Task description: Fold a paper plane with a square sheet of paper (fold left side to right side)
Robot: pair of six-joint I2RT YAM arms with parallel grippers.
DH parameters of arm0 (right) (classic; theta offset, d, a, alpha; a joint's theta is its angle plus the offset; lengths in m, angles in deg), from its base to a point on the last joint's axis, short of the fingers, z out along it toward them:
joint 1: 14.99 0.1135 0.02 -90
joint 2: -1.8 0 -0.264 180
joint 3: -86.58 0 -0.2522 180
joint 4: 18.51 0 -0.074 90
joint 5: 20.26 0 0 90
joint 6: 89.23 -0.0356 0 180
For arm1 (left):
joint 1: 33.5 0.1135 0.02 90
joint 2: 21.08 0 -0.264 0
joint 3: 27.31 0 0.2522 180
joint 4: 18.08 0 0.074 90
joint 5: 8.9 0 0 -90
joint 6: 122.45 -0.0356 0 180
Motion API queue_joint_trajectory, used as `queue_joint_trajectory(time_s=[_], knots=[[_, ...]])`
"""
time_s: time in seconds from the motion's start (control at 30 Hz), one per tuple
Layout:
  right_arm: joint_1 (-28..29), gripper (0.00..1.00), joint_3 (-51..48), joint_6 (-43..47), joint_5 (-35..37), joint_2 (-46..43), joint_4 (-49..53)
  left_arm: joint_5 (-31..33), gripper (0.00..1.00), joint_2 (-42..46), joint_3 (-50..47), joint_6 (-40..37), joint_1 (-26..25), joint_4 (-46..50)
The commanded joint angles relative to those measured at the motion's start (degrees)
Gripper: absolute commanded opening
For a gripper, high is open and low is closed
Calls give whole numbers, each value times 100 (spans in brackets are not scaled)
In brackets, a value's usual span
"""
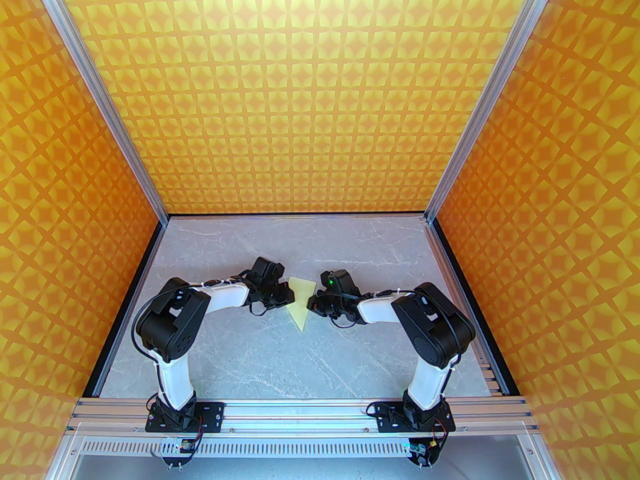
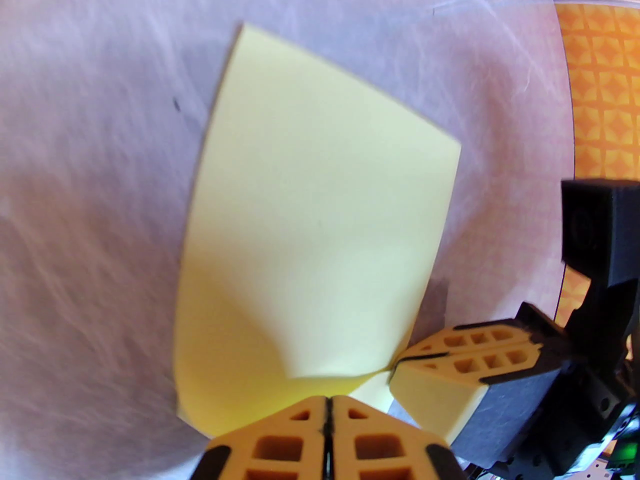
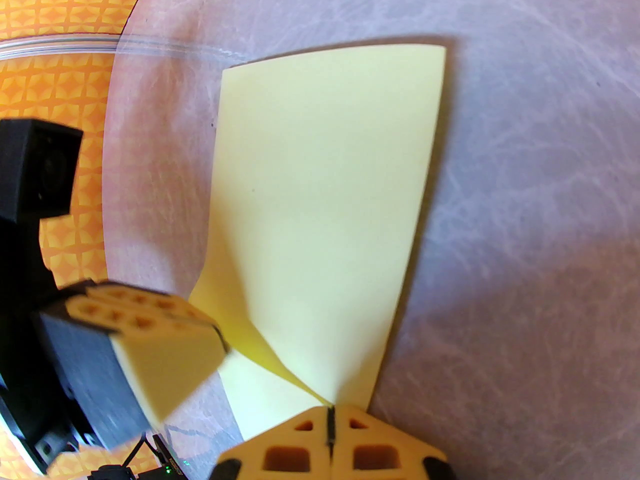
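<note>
**Position.** The square sheet of paper [image 1: 301,299] lies mid-bench [image 1: 250,358], between the two arms. Its near tip points toward the arm bases.

**Grip state.** The left pincer [image 2: 327,399] is closed on the sheet's left corner. The right pincer [image 3: 330,408] is closed on the opposite corner. In both, the fingers meet with only the paper between them. The sheet buckles upward between the two grips. Its far portion rests flat on the bench.

**Handling (assessment).**
- The sheet is very light and limp, and carries no load of its own.
- It likely slides easily on the smooth bench.
- Any crease is permanent, and a hard pull at a pinched corner may tear it.

**Hold points (assessment).** Grip only the corner margins. Anchor the right corner and carry the left corner across to it.
</note>
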Motion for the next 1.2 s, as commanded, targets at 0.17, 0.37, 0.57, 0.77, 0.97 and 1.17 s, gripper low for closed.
queue_joint_trajectory(time_s=[0.17,0.37,0.57,0.77,0.97,1.17], knots=[[11,0,-53,110,156,28,135,26,7,-275,-38,-200,36,110],[12,7,24,256,272,-232,466,26,7,-288,-138,-151,36,20],[83,11,57,519,596,-941,1025,22,7,-281,-155,-116,19,-29],[556,2,181,531,171,-976,987,26,7,-273,-147,-101,-8,-46],[876,0,398,370,-248,-491,727,27,7,-288,-131,-96,-25,-60],[882,0,487,252,-297,-109,591,27,7,-276,-147,-88,-34,-49]])
